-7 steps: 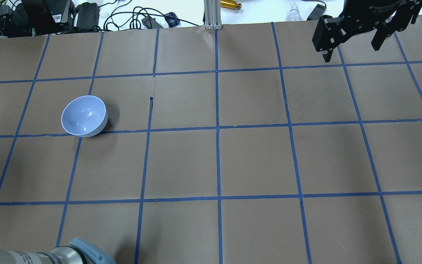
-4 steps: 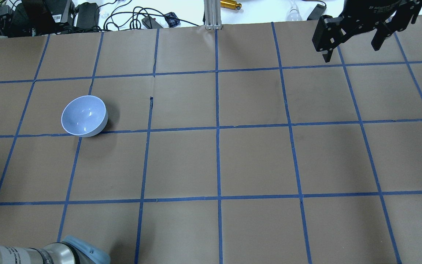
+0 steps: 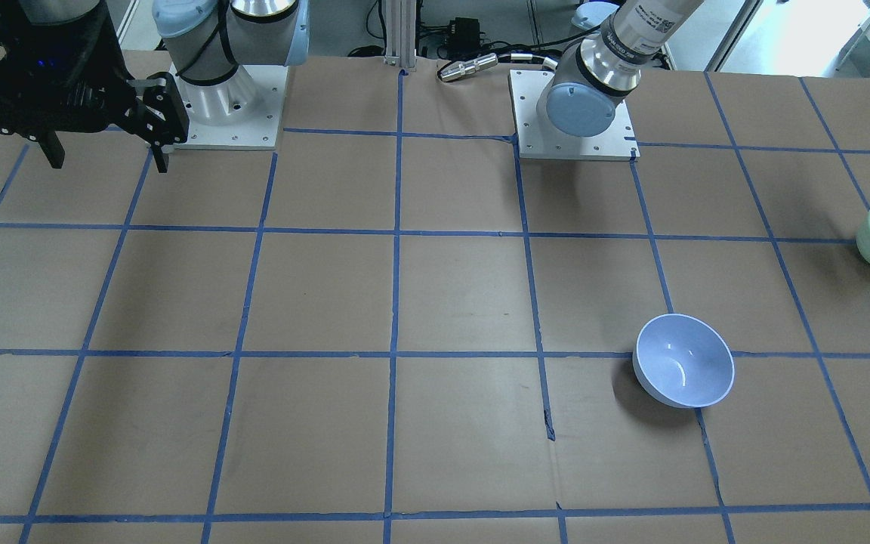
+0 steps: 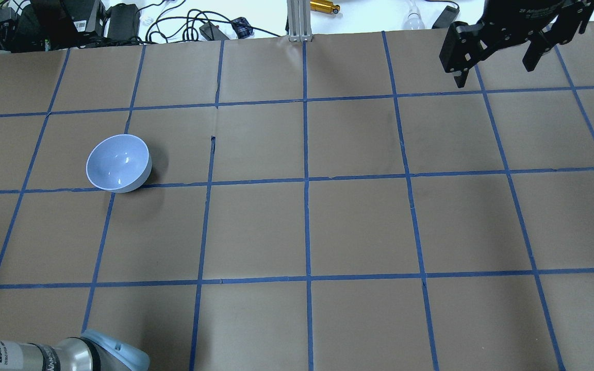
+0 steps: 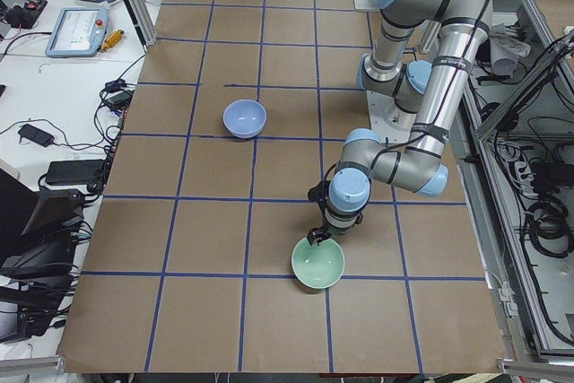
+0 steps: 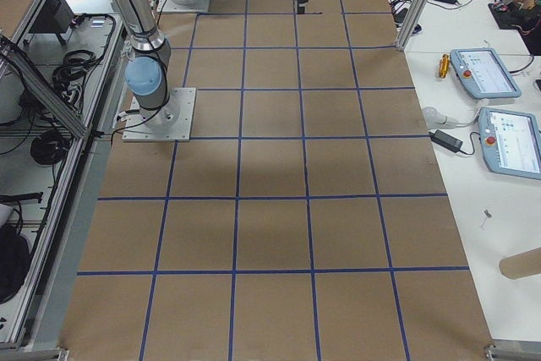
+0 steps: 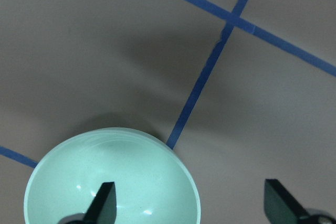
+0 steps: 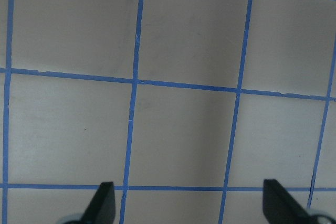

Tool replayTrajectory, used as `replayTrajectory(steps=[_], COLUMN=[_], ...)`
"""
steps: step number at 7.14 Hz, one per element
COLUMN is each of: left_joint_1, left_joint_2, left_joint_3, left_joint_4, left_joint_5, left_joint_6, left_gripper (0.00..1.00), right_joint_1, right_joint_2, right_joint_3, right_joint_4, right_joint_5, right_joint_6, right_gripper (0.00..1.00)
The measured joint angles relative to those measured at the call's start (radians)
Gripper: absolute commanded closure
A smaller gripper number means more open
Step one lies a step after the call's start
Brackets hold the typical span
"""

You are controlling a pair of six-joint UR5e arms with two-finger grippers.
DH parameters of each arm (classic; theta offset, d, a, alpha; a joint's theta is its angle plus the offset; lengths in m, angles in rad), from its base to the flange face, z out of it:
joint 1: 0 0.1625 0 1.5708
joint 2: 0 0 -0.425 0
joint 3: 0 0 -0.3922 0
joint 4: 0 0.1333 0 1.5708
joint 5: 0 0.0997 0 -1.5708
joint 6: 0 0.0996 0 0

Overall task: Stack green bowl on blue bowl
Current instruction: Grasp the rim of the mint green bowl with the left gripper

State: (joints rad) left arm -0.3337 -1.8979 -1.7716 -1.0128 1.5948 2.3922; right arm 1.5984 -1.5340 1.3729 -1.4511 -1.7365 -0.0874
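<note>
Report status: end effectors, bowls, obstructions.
Left end effector open over rim of glossy mint-green bowl, no grasp yet. Right end effector open, empty. Glossy periwinkle-blue bowl upright, empty. Nothing between bowls.

You see a wide table covered in brown paper and marked into large squares by blue tape lines. An aluminium post stands at its far edge. Along that edge runs a white bench holding teach pendants, black power bricks and tangled cables. The light is bright and even, with soft shadows.
</note>
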Motion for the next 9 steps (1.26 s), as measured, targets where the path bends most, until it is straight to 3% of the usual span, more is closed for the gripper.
replayTrajectory(steps=[7, 8, 9], left_joint_1=[0.054, 0.055, 0.054], left_joint_2=[-0.113, -0.122, -0.13], left_joint_3=[0.007, 0.007, 0.007], left_joint_4=[0.057, 0.069, 0.074], left_joint_5=[-0.022, -0.022, -0.022], left_joint_6=[0.149, 0.149, 0.147], left_gripper=[0.0, 0.06, 0.31], right_joint_1=[-0.001, 0.0, -0.001], right_joint_2=[0.0, 0.0, 0.0], right_joint_3=[0.0, 0.0, 0.0], right_joint_4=[0.0, 0.0, 0.0], right_joint_5=[0.0, 0.0, 0.0], right_joint_6=[0.0, 0.0, 0.0], right_gripper=[0.0, 0.0, 0.0])
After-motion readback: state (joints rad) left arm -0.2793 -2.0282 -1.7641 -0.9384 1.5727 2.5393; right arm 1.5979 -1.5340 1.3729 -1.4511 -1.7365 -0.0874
